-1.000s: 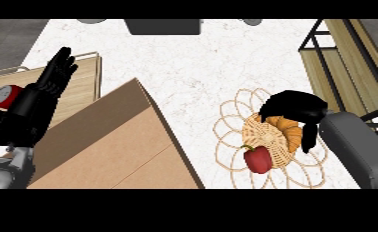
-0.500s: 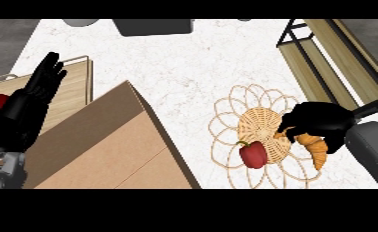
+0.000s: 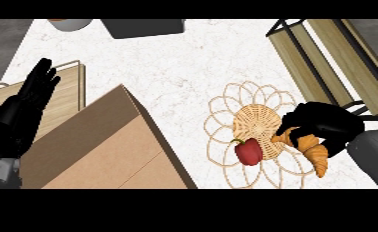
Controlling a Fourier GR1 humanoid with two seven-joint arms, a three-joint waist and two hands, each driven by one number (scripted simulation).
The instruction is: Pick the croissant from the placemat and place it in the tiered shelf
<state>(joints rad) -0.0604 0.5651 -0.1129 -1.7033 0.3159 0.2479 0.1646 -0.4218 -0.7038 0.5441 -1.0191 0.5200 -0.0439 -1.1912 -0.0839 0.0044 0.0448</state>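
Observation:
A golden croissant (image 3: 311,152) hangs at the right edge of the woven flower-shaped placemat (image 3: 248,117), with my right hand (image 3: 325,122) curled round its upper part. Its lower tip sticks out below the fingers. A red bell pepper (image 3: 249,151) lies on the placemat just left of the croissant. The tiered shelf (image 3: 321,60), with tan wooden boards in a black frame, stands at the right, up and behind the hand. My left hand (image 3: 35,90) rests open at the far left, fingers up.
A large cardboard-brown slanted box (image 3: 103,151) fills the lower left. A wooden tray (image 3: 66,92) sits behind it by the left hand. At the counter's far edge stand a dark rectangular object (image 3: 142,27) and a rounded pot (image 3: 70,24).
My right hand closed on the croissant and moved it right, off the placemat's woven centre to its right edge. The view shifted a little. The left hand stayed put.

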